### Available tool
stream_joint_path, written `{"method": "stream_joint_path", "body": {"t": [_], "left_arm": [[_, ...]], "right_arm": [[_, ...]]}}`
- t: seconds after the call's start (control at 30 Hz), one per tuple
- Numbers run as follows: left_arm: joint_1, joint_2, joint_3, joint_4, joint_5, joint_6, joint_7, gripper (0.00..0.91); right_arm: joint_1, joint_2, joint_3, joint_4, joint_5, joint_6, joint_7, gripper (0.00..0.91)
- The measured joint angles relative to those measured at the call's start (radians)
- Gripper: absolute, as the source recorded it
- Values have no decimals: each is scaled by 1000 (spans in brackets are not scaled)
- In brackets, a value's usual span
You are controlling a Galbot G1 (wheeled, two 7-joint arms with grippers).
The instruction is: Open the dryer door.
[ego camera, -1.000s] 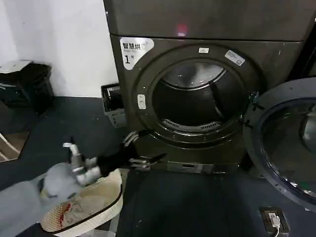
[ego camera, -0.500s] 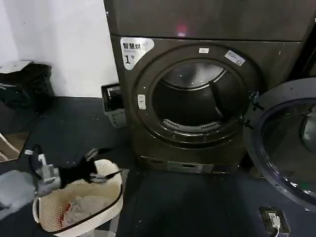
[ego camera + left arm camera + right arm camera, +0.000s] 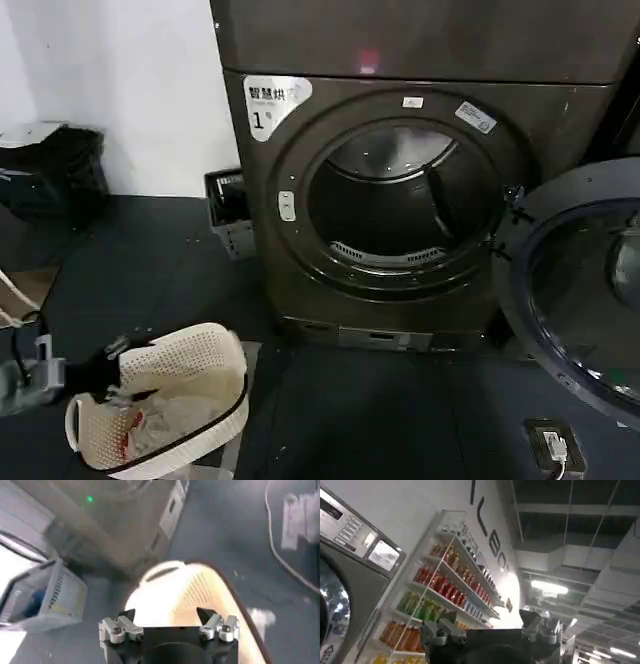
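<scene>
Your job looks done: the dryer door (image 3: 585, 290) hangs swung fully out on the right, its chrome rim and tinted glass facing the room, and the dryer (image 3: 400, 200) shows its round opening clear, the drum bare behind it. The door sits where it was a second ago, so nothing there has shifted.

What has changed is your left arm. A second ago the left gripper (image 3: 108, 352) was low at the machine's front, just under the opening; half a second ago it hung over the laundry basket (image 3: 185, 395); now it is drawn back to the near left, at the basket's far-left edge and well apart from the dryer. In the left wrist view its fingers (image 3: 121, 626) stand spread wide with nothing between them, the basket's pale weave below.

The right gripper (image 3: 490, 630) points up toward a ceiling and shelves of bottles (image 3: 440, 590), away from the work; its fingers seem parted and empty, though the angle is poor.

I judge this a retreat after opening, with no further pull needed.
</scene>
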State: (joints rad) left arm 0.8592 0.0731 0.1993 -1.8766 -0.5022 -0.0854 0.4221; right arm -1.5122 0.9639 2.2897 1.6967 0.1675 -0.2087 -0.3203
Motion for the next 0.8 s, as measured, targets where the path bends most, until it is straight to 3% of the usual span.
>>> {"method": "stream_joint_path", "body": {"t": [0.37,0.8], "left_arm": [[168,64,-114,78,81,11,62,907],[194,65,-135,99,190,70,139,907]], "right_arm": [[-3,6,4,-13,1,8,-2,907],[-5,10,7,-11,1,8,-4,907]]}}
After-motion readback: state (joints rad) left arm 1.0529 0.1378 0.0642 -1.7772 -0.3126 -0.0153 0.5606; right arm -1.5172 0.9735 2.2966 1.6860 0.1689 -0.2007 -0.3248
